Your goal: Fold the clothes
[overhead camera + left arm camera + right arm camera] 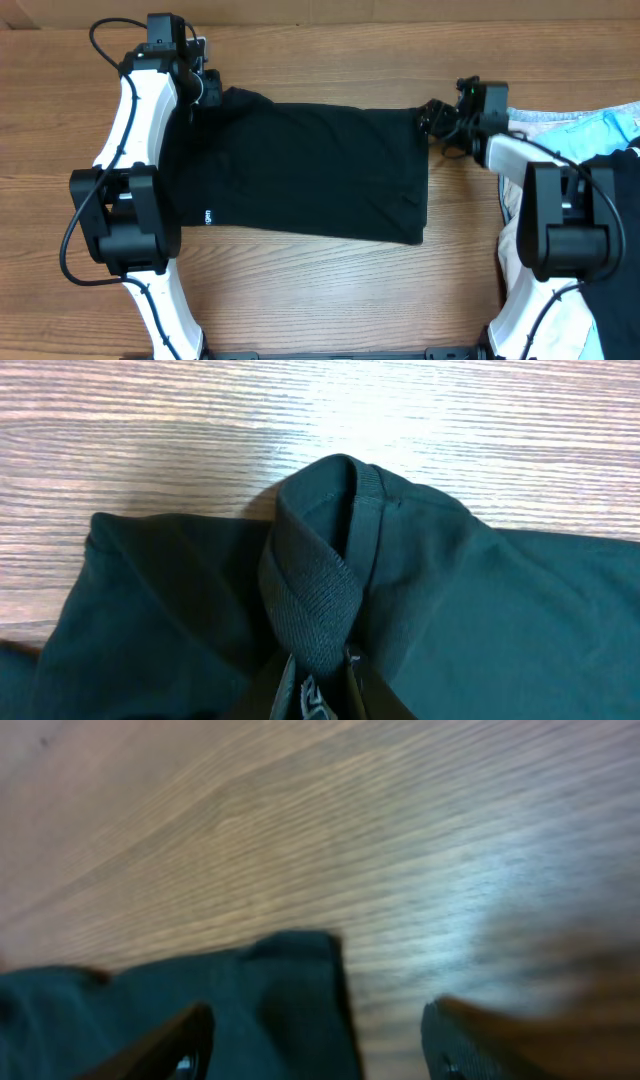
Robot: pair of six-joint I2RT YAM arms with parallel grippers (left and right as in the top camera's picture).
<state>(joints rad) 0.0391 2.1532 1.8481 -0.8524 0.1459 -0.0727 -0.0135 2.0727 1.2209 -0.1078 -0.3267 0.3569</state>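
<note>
The clothes, a plain black T-shirt, lie flat as a wide rectangle across the middle of the wooden table, with a tiny white hem tag near the left edge. At the shirt's far left corner my left gripper is shut on the ribbed neckband, which rises in a fold out of the jaws. My right gripper hovers at the far right corner, open. Its fingers stand wide apart over the shirt's corner without gripping it.
A heap of light-blue and white cloth with another black garment lies at the right edge, behind and beside the right arm. The left arm's base stands at the table's front edge. Bare wood runs along the front.
</note>
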